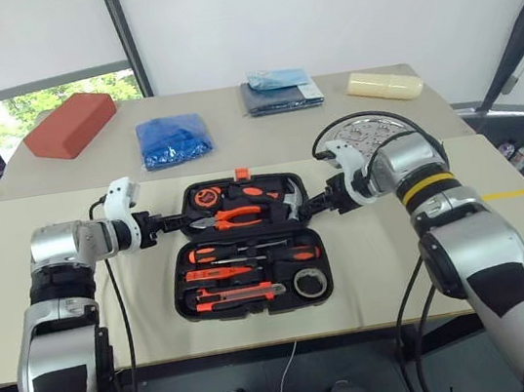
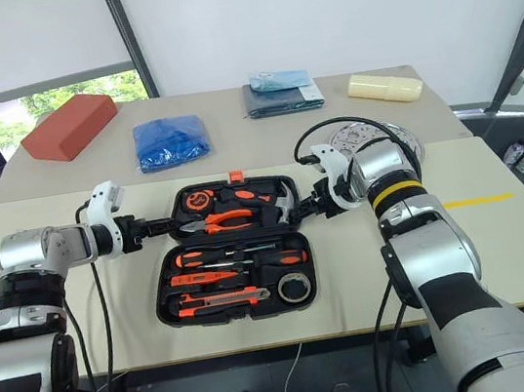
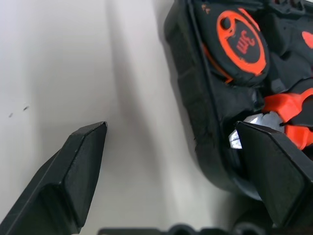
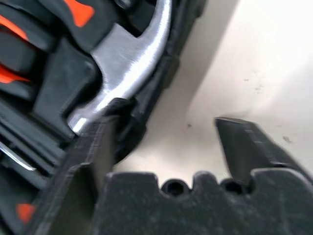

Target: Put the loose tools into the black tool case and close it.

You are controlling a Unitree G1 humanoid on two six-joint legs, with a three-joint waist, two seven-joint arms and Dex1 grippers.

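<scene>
Left eye view has the black tool case [image 1: 247, 246] lying open near the middle of the table's front edge, its lid half toward the back with the pliers [image 1: 233, 218], hammer [image 1: 287, 197] and tape measure [image 1: 202, 198] seated in it. I can see the screwdrivers [image 1: 251, 254] and the utility knife [image 1: 240, 296] already lying in the slots of the front half, so I judge the loading done and the closing as the step in hand.

My left gripper [image 1: 169, 222] sits at the lid's left end and my right gripper [image 1: 311, 204] at its right end. Through the left wrist camera the fingers [image 3: 73, 169] stand wide apart and straddle the case wall, one outside on the table, one over the inside, holding nothing. Through the right wrist camera the fingers [image 4: 244, 147] are parted likewise across the wall beside the hammer head, also empty.

To do this well I would pinch both ends of the lid rim evenly, checking that neither inner finger catches the pliers or hammer. Then I would lift and swing both hands forward together so the lid doesn't twist on its hinge, and press down near the orange latch [image 1: 241, 173] last. A tool riding proud of its slot could stop the lid.
</scene>
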